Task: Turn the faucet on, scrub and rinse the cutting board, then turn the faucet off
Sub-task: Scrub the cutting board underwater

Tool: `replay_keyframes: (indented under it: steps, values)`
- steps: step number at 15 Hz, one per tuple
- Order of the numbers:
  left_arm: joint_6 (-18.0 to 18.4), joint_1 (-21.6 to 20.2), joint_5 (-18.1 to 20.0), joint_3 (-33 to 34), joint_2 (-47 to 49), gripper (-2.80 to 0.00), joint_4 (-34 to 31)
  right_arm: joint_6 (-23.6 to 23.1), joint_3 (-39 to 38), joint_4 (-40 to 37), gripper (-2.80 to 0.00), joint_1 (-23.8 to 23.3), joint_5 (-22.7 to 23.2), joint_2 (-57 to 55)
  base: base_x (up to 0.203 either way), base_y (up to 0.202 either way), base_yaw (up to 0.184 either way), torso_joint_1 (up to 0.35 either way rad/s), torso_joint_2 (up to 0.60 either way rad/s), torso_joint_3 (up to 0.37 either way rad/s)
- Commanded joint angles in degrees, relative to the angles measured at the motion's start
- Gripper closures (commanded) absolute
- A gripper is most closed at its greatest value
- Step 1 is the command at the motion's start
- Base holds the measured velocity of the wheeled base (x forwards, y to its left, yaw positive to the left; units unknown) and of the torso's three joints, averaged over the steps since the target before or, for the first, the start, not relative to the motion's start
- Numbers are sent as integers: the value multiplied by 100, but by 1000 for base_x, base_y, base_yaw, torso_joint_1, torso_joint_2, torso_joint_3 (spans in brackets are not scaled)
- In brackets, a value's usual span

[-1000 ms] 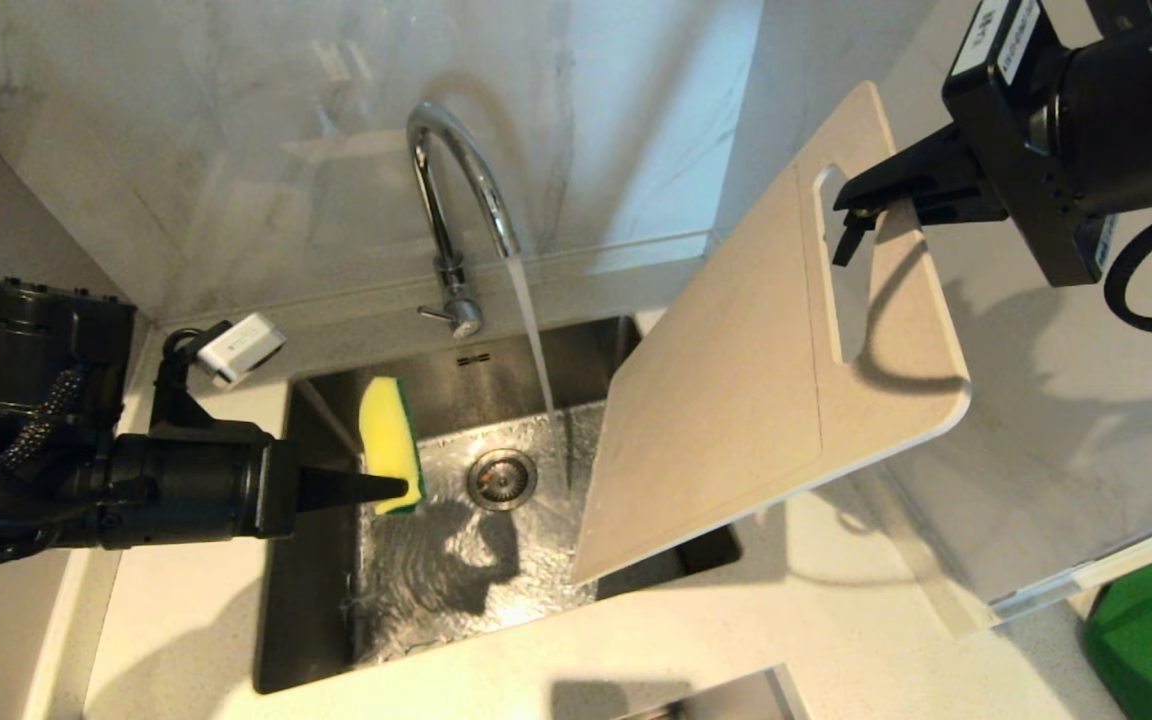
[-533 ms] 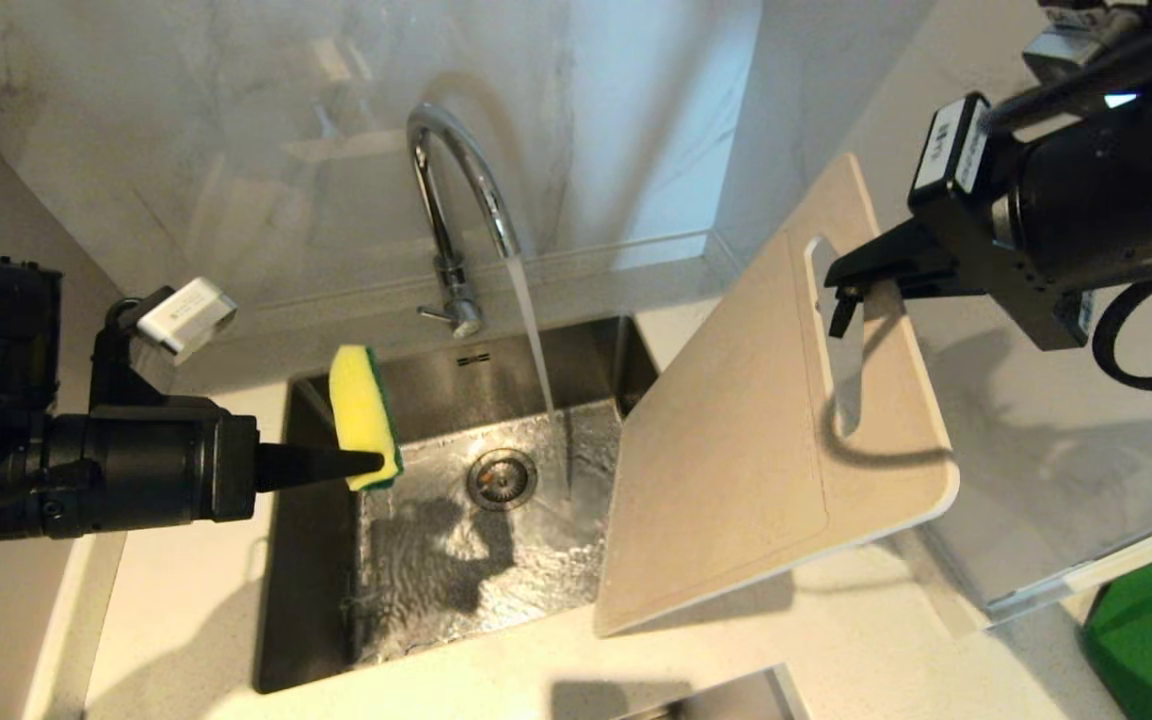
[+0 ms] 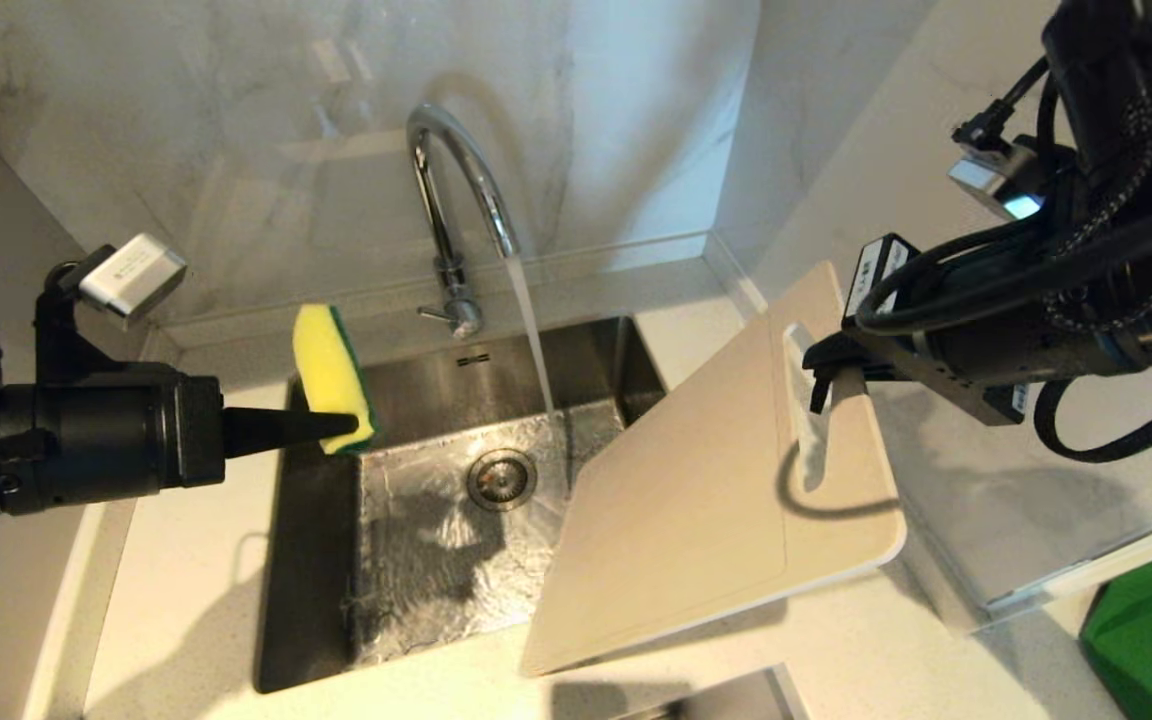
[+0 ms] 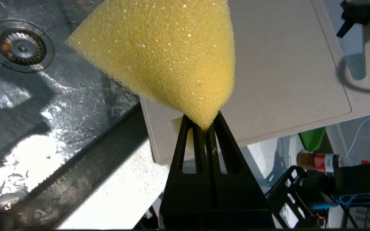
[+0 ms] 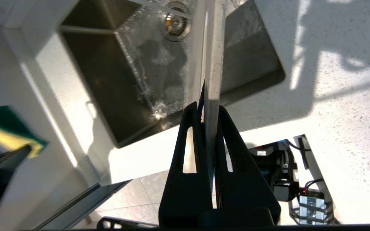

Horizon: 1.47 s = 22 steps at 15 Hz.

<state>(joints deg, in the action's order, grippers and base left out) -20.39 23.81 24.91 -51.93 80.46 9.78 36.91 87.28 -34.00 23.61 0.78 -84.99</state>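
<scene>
Cutting board: beige-white plastic rectangle (image 3: 706, 500), tilted over steel sink (image 3: 316, 560).
Right gripper (image 3: 821, 375): clamped on its handle end.
Left gripper (image 3: 336, 428): pinching yellow-green sponge (image 3: 328, 375).
Advice: angle the board under the running chrome faucet (image 3: 456, 180).

Head camera overhead; wrist cameras close above sink (image 3: 316, 600).

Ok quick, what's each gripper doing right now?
Left gripper: shut on the sponge.
Right gripper: shut on the cutting board.
</scene>
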Motion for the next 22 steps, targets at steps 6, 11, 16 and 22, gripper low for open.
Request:
replay_keyframes:
  steps: [6, 11, 16, 22]
  values:
    - [-17, -96, 32, -10, -57, 0, 7, -692, -802, 339, 0, -397, -363, 205, 0, 0, 0, 0, 0, 0]
    - [-17, -96, 32, 43, -65, 0, 7, -1032, -1434, 640, 0, -774, -375, 304, 0, 0, 0, 0, 0, 0]
    - [-19, -96, 49, 114, -67, 0, 7, -1116, -1606, 1087, 0, -854, -243, 387, 0, 0, 0, 0, 0, 0]
    - [-17, -96, 41, 293, -174, 0, -220, 376, 1430, 865, 0, -598, 312, -956, 0, 0, 0, 0, 0, 0]
